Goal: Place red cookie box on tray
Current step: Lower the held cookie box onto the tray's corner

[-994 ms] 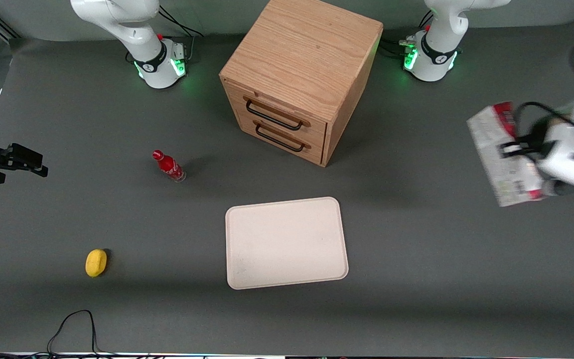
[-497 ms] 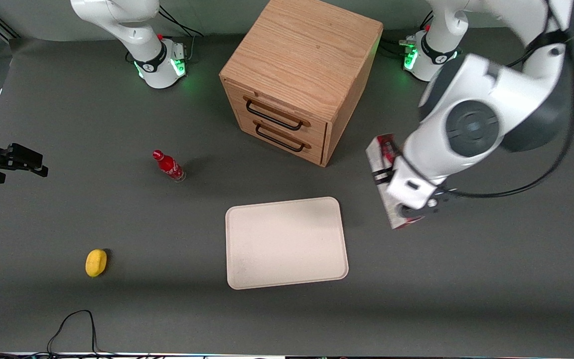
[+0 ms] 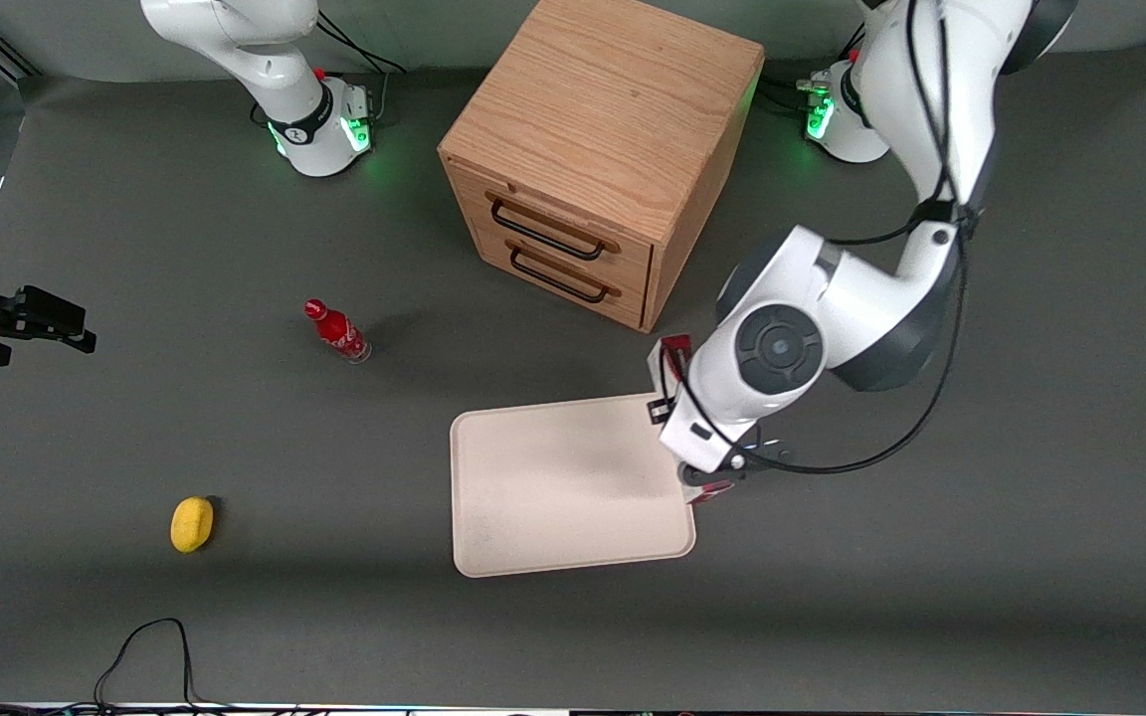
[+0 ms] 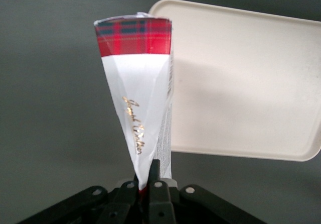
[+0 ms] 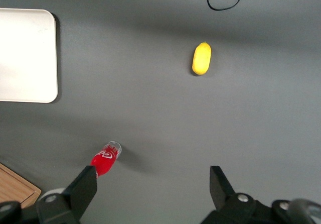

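Note:
The red cookie box (image 4: 134, 78) hangs in the air, showing a red tartan end and a pale face with gold script. My gripper (image 4: 148, 183) is shut on the box's near end. In the front view the arm's wrist covers most of the box (image 3: 673, 357); only red bits show at the tray's edge toward the working arm's end. The pale tray (image 3: 553, 487) lies flat on the grey table, nearer the front camera than the cabinet. In the wrist view the box stands over bare table just beside the tray (image 4: 241, 83).
A wooden two-drawer cabinet (image 3: 593, 149) stands close to the arm, farther from the front camera than the tray. A small red bottle (image 3: 336, 331) and a yellow fruit (image 3: 192, 523) sit toward the parked arm's end. A black cable (image 3: 145, 646) loops near the front edge.
The arm has swung in from the working arm's end of the table, carrying the box up to the tray's edge. Nothing else has moved.

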{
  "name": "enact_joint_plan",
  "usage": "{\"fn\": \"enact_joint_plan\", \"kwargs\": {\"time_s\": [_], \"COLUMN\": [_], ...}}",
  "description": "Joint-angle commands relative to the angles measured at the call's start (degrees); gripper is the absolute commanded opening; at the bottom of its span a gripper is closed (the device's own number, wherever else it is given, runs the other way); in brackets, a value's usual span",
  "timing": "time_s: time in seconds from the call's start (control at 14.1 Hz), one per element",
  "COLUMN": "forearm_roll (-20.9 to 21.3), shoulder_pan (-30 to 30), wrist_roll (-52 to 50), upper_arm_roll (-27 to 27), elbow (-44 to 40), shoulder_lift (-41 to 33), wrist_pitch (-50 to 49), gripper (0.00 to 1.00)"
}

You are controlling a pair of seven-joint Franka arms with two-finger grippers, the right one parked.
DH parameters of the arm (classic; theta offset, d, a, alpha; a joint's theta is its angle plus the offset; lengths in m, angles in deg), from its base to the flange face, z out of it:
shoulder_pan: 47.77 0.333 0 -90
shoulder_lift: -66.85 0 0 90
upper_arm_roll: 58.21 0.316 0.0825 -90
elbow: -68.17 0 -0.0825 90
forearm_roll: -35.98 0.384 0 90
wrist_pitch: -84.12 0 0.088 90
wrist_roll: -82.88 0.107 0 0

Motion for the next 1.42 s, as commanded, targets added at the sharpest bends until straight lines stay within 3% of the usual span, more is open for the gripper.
{"fn": "enact_joint_plan", "kwargs": {"time_s": [0.0, 0.64, 1.14, 1.21, 1.28, 1.35], "forearm_roll": [1.34, 7.67, 7.68, 7.68, 7.68, 7.68], "shoulder_pan": [-2.69, -3.22, -3.13, -3.13, -3.05, -3.13], "wrist_roll": [-0.79, -0.53, -0.53, -0.53, -0.53, -0.53], "upper_arm_roll": [0.77, 0.77, 0.86, 0.86, 0.95, 0.95], "elbow": [-3.78, -3.78, -3.78, -3.69, -3.6, -3.6], "shoulder_lift": [4.22, 10.12, 10.83, 10.83, 10.74, 10.74], "wrist_pitch": [2.05, 6.9, 7.16, 8.21, 8.74, 8.83], "gripper": [0.03, 0.0, 0.03, 0.09, 0.22, 0.56]}}
